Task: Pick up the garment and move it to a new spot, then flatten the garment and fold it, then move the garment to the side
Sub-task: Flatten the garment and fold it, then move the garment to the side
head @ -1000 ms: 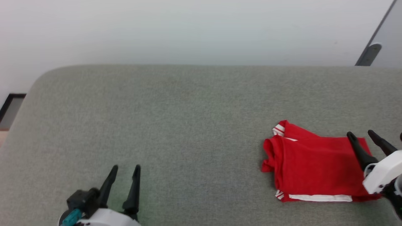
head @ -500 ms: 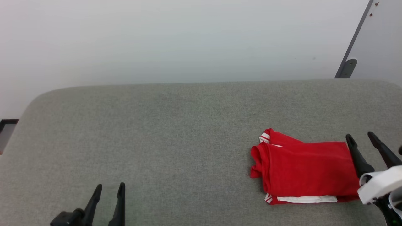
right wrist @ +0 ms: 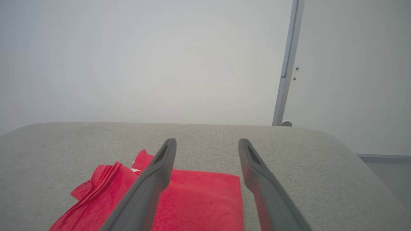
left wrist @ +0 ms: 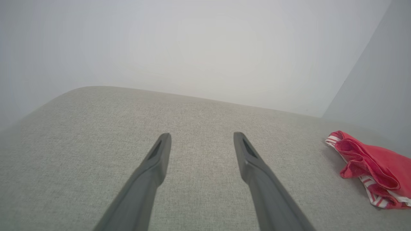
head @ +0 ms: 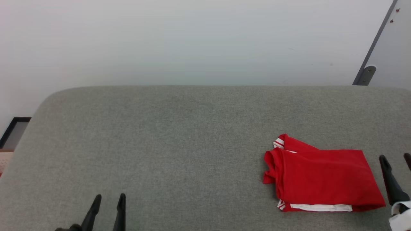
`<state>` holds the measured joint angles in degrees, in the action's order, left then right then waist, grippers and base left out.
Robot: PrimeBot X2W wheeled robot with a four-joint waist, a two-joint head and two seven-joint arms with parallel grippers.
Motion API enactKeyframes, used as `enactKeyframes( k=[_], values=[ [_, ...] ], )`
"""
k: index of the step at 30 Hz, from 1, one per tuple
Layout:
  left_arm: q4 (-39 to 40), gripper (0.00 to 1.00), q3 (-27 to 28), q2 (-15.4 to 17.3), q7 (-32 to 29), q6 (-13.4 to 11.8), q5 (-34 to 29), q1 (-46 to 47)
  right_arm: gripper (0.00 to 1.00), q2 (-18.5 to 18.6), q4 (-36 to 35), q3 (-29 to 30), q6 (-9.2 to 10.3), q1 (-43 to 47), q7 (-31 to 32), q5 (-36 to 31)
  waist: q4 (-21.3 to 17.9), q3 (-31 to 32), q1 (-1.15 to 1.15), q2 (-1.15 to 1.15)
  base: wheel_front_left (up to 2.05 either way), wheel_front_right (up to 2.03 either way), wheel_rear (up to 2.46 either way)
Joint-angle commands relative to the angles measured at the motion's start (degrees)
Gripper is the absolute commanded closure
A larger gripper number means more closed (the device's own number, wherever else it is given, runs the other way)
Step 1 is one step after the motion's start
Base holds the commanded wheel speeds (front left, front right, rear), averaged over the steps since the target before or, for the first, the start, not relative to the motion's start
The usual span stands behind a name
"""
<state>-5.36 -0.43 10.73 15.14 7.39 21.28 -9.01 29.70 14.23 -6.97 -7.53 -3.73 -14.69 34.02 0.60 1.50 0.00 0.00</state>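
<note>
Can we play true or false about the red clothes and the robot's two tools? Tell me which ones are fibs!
1. The bright red soft fabric garment with white trim lies folded on the grey fabric-covered surface. True.
2. The right tool is squeezing the garment. False: its jaws stand open beside the garment and hold nothing.
3. The garment lies on the robot's right side. True.
4. The left tool is shut. False: its two long dark fingers stand apart, over bare grey surface, far from the garment.
</note>
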Motion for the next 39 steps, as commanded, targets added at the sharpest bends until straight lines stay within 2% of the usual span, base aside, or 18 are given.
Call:
enactKeyframes(
  k=[1, 11, 29, 34, 39],
  values=[
    [0.6, 0.0, 0.14, 0.07, -0.06, 0.13, 0.08, -0.96, 0.0, -0.76, -1.35, 1.74, 0.1, 1.62, 0.31, -0.62, 0.15, -0.07, 0.0, 0.0, 0.0, 0.0, 0.0],
    [2.0, 0.0, 0.46, -0.66, -0.05, 0.13, -0.29, -2.58, 0.0, -4.66, -9.1, 9.2, 0.1, 7.08, 4.0, -3.63, 0.28, -0.33, 0.0, 0.0, 0.0, 0.0, 0.0],
    [1.31, 0.0, 0.09, -0.87, -0.05, 0.13, 0.01, -1.05, 0.0, -7.74, -14.48, 12.34, 0.1, 9.04, 7.18, -5.65, 0.59, -0.43, 0.0, 0.0, 0.0, 0.0, 0.0],
    [1.1, 0.0, -0.04, -0.9, -0.05, 0.13, 0.27, -0.82, 0.0, -6.14, -14.89, 11.84, 0.1, 7.05, 8.51, -5.66, 0.87, -0.33, 0.0, 0.0, 0.0, 0.0, 0.0],
    [0.87, 0.0, -0.36, -1.31, -0.05, 0.13, 0.24, -0.54, 0.0, -1.91, -13.21, 9.35, 0.1, 3.88, 12.72, -5.08, 1.5, -0.29, 0.0, 0.0, 0.0, 0.0, 0.0]
  ],
)
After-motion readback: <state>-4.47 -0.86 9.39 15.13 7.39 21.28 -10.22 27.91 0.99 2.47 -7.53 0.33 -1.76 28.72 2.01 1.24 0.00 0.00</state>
